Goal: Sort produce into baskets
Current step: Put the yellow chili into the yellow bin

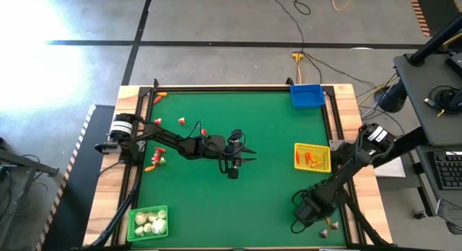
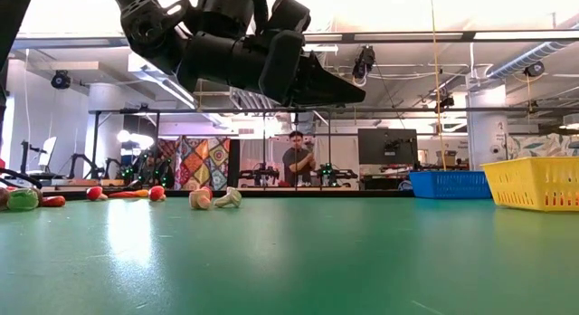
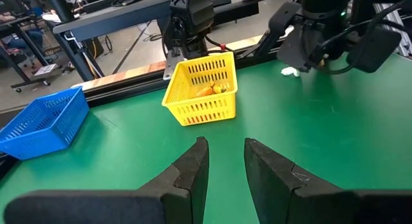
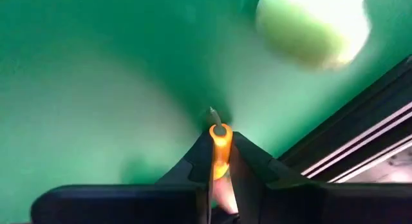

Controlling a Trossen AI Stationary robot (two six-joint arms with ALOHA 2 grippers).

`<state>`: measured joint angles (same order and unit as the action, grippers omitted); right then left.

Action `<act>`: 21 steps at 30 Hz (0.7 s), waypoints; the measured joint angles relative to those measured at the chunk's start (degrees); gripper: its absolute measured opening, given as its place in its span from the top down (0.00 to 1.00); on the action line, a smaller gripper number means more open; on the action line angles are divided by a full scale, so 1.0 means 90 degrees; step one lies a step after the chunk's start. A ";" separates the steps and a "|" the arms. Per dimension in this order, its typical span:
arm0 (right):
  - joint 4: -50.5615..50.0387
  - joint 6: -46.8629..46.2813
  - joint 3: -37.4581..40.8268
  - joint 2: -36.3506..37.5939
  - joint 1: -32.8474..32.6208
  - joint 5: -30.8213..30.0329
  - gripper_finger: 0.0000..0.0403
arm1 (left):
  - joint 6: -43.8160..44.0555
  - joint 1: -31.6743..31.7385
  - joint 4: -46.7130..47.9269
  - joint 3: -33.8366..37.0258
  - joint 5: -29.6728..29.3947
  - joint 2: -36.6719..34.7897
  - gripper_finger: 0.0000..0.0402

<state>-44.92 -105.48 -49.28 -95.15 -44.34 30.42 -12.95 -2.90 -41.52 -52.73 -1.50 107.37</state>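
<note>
Small orange chili pepper sat clamped between the right gripper [image 1: 306, 210] fingers, low at the table's near right corner, just beside a whitish bulb [image 4: 313, 28]. Pick step judged done; next: lift, carry to yellow basket [image 1: 312, 156]. Left gripper [image 3: 225, 161] hung mid-table, fingers slightly apart, empty.
</note>
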 joint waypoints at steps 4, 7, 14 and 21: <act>-0.0452 0.0832 -0.0132 0.0017 0.0446 -0.0469 0.93 | 0.0000 0.0000 -0.0005 -0.0002 0.0000 0.0000 0.79; -0.0886 0.1493 -0.0412 0.0036 0.0803 -0.1046 0.93 | 0.0000 0.0000 -0.0005 -0.0005 0.0000 0.0000 0.79; -0.1426 0.2784 -0.1307 0.0625 0.1454 -0.2644 0.93 | 0.0020 0.0000 -0.0005 -0.0007 0.0000 0.0000 0.79; -0.3759 0.1845 -0.1465 0.1402 0.2001 -0.4428 0.93 | 0.0189 -0.0012 0.0019 -0.0007 0.0002 0.0001 0.79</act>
<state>-78.75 -88.87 -62.46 -82.53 -26.34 -9.43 -11.25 -3.01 -41.34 -52.80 -1.48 107.38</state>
